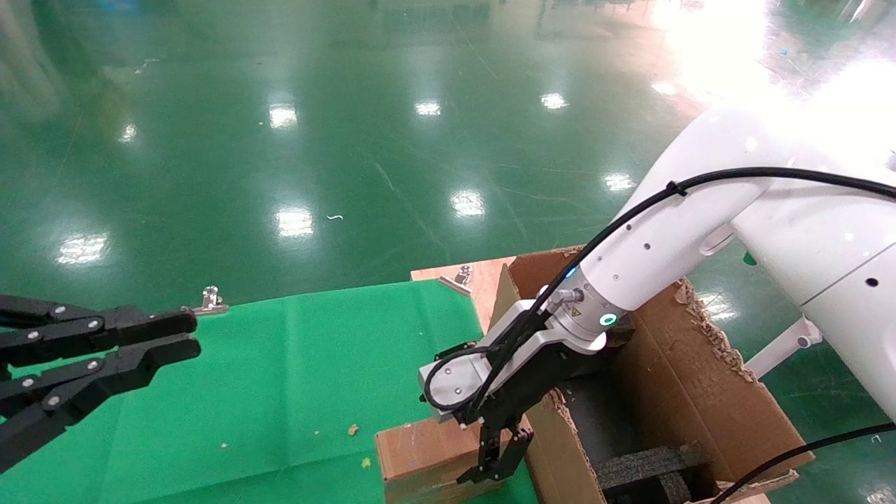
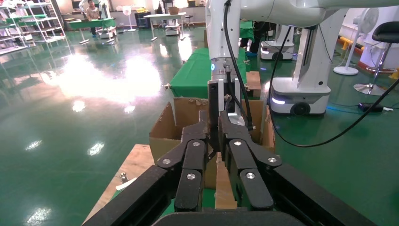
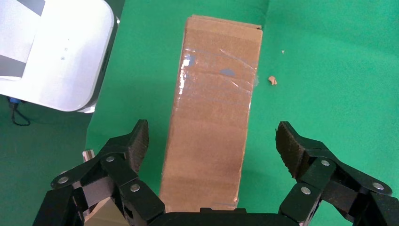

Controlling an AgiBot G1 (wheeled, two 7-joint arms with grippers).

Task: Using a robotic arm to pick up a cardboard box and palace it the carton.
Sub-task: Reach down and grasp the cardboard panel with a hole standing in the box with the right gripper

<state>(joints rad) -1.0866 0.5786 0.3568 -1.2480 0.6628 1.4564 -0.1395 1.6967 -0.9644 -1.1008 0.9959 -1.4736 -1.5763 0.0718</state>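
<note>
The small flat brown cardboard box (image 1: 420,458) lies on the green cloth next to the carton's near wall. In the right wrist view the cardboard box (image 3: 211,94) shows clear tape and blue marks. My right gripper (image 1: 498,458) on the white arm points down over the box's end. It is open, its fingers (image 3: 136,141) standing wide on either side of the box without touching it. The large carton (image 1: 700,378) with ragged flaps and black foam inserts (image 1: 644,465) stands at the right. My left gripper (image 1: 190,336) hangs idle at the left, shut and empty.
A green cloth (image 1: 280,392) covers the table; a wooden board edge (image 1: 476,276) and a metal clamp (image 1: 210,299) sit at its far side. Small cardboard crumbs (image 1: 353,428) lie on the cloth. The robot's white base (image 3: 56,56) is beside the table.
</note>
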